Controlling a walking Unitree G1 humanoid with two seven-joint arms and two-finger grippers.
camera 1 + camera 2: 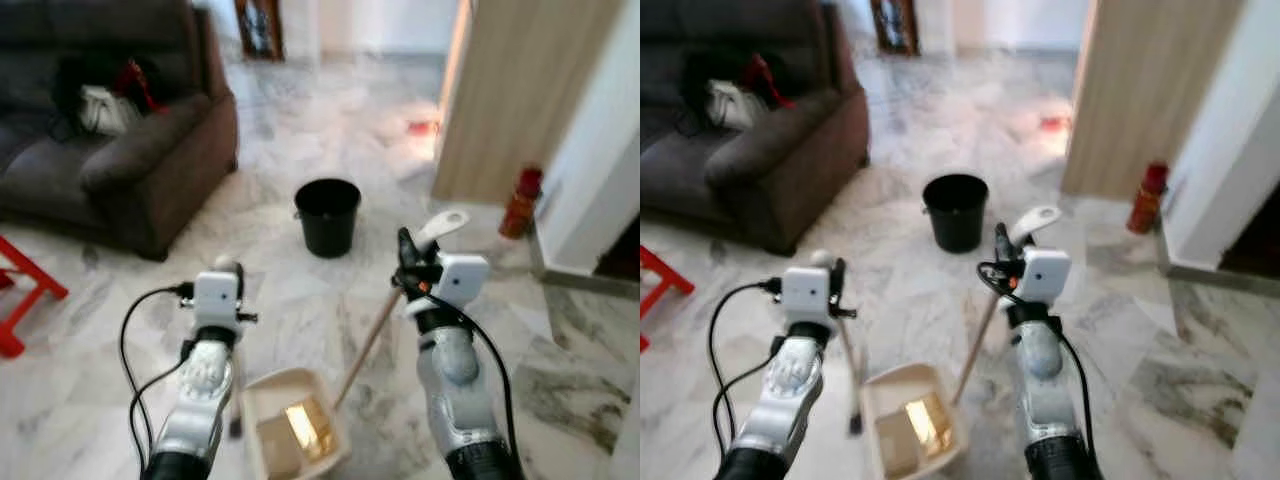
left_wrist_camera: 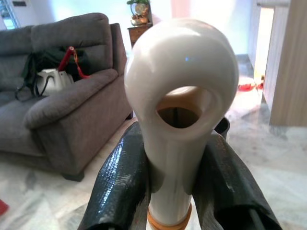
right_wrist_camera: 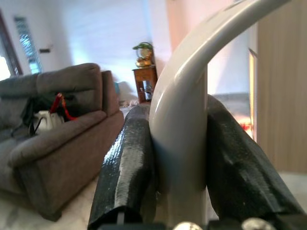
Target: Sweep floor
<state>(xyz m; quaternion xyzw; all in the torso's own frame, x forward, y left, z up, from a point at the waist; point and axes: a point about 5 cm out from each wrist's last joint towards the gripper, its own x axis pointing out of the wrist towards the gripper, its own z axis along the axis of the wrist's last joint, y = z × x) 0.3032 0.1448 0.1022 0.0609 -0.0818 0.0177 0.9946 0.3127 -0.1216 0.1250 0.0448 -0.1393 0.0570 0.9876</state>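
The left gripper (image 2: 175,191) is clamping the broom handle (image 2: 180,110) while the right gripper (image 3: 180,177) is squeezing the dustpan handle (image 3: 184,124), above the dustpan (image 1: 293,432) near the black bucket (image 1: 327,216).

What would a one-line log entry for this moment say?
left gripper: holds broom handle | right gripper: holds dustpan handle | black bucket: ahead

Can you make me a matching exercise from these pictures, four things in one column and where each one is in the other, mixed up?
Things:
1. black bucket
2. dustpan
3. white bag
4. red bottle

Places:
A. on the sofa seat
B. on the floor between the two arms
C. by the wall near the doorway, on the robot's right
D. on the open floor ahead, beyond both pincers

Pairs: 1-D, 2-B, 3-A, 4-C
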